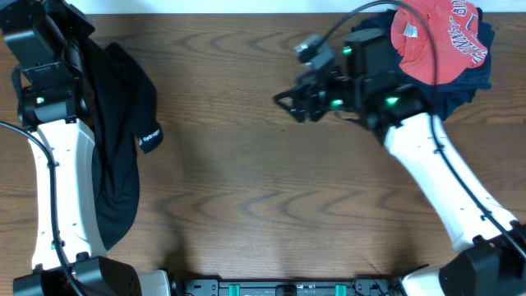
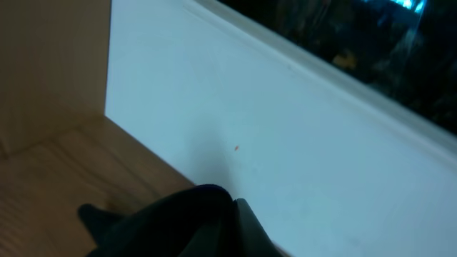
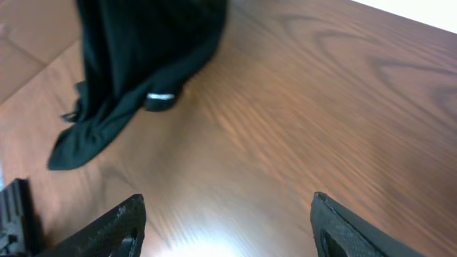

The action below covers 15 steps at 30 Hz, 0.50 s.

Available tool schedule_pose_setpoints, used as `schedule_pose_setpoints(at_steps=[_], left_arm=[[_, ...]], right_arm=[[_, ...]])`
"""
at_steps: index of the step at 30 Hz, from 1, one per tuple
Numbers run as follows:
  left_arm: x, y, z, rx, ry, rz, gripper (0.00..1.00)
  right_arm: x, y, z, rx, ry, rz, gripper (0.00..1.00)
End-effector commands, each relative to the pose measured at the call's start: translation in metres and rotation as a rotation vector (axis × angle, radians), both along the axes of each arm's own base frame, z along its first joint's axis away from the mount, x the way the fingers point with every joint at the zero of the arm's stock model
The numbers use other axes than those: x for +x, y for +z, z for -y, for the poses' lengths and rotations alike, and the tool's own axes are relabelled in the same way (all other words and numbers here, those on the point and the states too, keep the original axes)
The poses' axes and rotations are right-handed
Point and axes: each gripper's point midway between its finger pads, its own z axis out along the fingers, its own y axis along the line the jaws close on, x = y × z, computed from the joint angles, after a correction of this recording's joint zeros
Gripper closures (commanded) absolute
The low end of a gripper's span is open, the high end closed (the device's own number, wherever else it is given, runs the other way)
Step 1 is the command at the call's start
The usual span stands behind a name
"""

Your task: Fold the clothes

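The black garment (image 1: 115, 123) hangs and drapes down the left side of the table, with its small tag with white print (image 1: 149, 138) facing right. My left gripper (image 1: 70, 29) is at the far left corner, shut on the upper part of the garment. In the left wrist view black cloth (image 2: 164, 225) fills the jaws (image 2: 232, 214). My right gripper (image 1: 288, 103) is open and empty above bare wood at the far middle, well right of the garment. The right wrist view shows its spread fingers (image 3: 228, 218), with the garment (image 3: 143, 50) and tag (image 3: 161, 96) ahead.
A red shirt with white lettering (image 1: 436, 37) lies on a navy garment (image 1: 468, 82) at the far right corner, just behind my right arm. A white wall (image 2: 300, 143) stands right behind the table's far left edge.
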Motion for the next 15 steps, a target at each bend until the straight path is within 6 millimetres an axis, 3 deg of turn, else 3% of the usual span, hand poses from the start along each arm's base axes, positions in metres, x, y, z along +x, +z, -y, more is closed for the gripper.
schedule_pose_setpoints(at_steps=[1, 5, 10, 15], left_arm=[[0.001, 0.027, 0.017, -0.079, -0.048, 0.114, 0.94], [0.01, 0.05, 0.048, -0.065, -0.127, 0.206, 0.94], [0.015, 0.083, 0.096, -0.052, -0.232, 0.335, 0.94], [0.012, 0.113, 0.147, -0.103, -0.34, 0.466, 0.94]], right_arm=[[-0.004, -0.023, -0.03, -0.006, -0.014, -0.067, 0.28], [-0.005, -0.042, -0.066, 0.029, 0.001, -0.108, 0.3], [-0.002, -0.059, -0.095, 0.073, 0.007, -0.136, 0.31], [0.006, -0.055, -0.091, 0.087, -0.012, -0.124, 0.38]])
